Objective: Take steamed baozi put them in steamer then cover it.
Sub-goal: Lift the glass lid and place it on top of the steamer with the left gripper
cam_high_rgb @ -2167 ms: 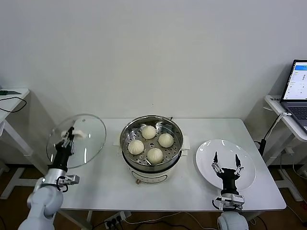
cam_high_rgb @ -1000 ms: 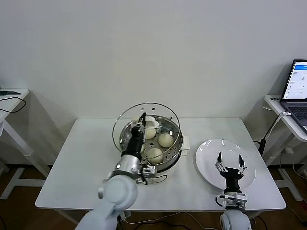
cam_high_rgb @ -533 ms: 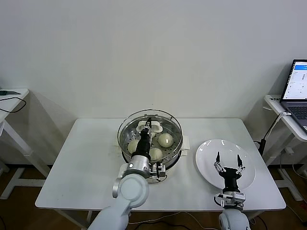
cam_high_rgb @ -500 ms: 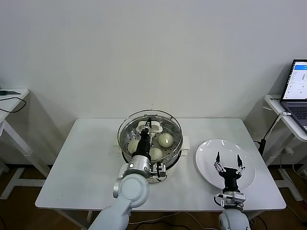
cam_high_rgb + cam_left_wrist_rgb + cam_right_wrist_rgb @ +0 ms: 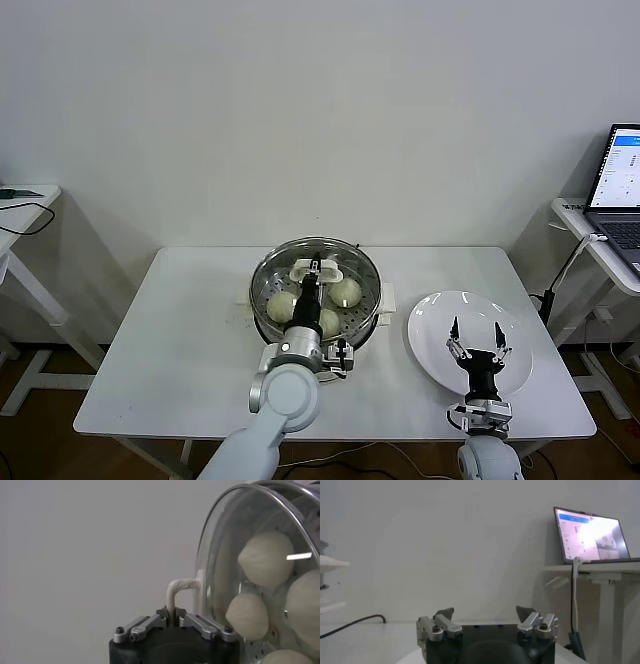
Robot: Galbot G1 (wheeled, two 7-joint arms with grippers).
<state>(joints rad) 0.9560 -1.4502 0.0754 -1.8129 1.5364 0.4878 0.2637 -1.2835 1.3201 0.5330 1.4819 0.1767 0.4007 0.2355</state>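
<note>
Lid (image 5: 316, 262): on the steamer (image 5: 365, 318), shutting in four buns (image 5: 345, 292).
Left gripper (image 5: 313, 272): clamped on the lid's handle (image 5: 181, 588), steadying it.
Right gripper (image 5: 474, 340): spread wide, idle over the plate (image 5: 430, 320) beside the steamer.

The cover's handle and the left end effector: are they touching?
Touching. In the left wrist view the left end effector is shut on the cream-white handle of the cover, with no gap at the fingertips.
</note>
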